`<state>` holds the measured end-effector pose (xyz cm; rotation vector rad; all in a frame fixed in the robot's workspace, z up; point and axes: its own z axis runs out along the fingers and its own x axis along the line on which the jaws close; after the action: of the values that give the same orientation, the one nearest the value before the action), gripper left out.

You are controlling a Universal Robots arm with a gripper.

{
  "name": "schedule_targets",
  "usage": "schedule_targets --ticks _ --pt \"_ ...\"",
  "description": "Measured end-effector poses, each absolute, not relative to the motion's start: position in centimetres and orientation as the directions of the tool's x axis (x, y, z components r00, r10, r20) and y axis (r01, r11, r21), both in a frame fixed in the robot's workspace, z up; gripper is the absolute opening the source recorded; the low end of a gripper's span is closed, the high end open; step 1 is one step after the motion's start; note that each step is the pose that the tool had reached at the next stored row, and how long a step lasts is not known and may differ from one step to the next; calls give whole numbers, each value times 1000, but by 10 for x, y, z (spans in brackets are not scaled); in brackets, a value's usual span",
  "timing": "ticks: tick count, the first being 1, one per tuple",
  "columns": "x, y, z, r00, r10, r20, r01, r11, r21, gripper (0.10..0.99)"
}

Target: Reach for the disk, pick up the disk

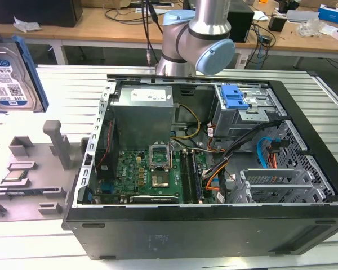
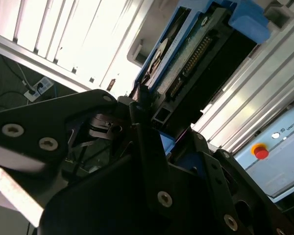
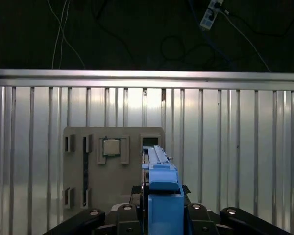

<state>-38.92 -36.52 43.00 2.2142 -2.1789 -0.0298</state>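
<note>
The disk (image 1: 8, 76), a silver-grey hard drive with a white-and-blue label in a bright blue caddy, hangs upright in the air at the exterior view's far left, above the slatted table. In the first wrist view I see the disk (image 3: 161, 193) edge-on, its blue caddy rising between the black fingers of my gripper (image 3: 161, 218). The second wrist view shows the disk (image 2: 196, 54) from its connector end, with my gripper (image 2: 152, 120) shut on its near end.
An open computer case (image 1: 203, 225) fills the middle of the slatted aluminium table (image 1: 62, 84). A blue latch (image 1: 235, 98) sits on its drive cage. A grey fixture plate (image 1: 39, 169) holding a processor chip (image 3: 111, 147) lies below the disk. A cluttered workbench (image 1: 129, 25) stands behind.
</note>
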Motion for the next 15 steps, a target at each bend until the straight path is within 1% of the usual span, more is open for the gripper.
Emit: schedule_targets --ticks 11,14,15 --pt "-389 -364 462 16 -1000 11 -999 -16 38 369" --pt "-389 -364 489 16 -1000 11 -999 -16 38 369" --pt "-389 -363 507 16 -1000 11 -999 -16 38 369"
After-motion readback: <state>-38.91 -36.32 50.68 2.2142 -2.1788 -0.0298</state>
